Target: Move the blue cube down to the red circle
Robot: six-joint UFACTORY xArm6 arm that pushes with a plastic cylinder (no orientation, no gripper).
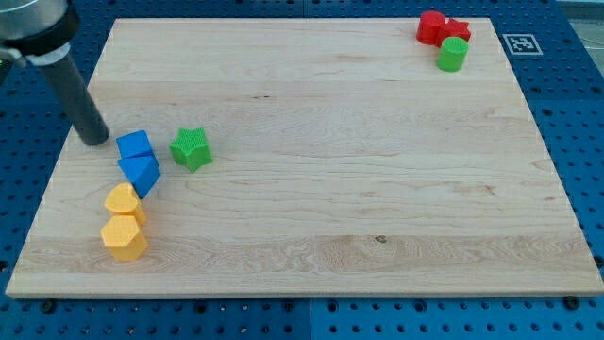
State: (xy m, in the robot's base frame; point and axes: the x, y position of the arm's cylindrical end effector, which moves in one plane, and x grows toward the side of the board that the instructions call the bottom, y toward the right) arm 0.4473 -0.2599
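The blue cube [134, 144] is sitting near the board's left edge, at about nine o'clock from the board's centre. It is lying turned a little, but its sides are facing roughly toward the view's left and right; as a cube it is showing no clear long axis. Its top face is looking bright blue and its sides darker. Just below it, at six o'clock and touching, a blue triangular block [141, 174] is lying with one corner pointing toward the view's bottom.

My tip [95, 140] is resting on the wooden board [330, 189] at nine o'clock from the blue cube, just beside it; I cannot tell whether they are touching. There are no fingers to report, only the rod.

The red circle [431, 26] is standing far off at the view's top right corner, touching a red block [457, 30] and a green cylinder [453, 54]. A green star [191, 148] is lying at three o'clock from the cube, near but apart. Two yellow blocks [124, 222] are lying at six o'clock, below the triangle. The board's middle is lying open.
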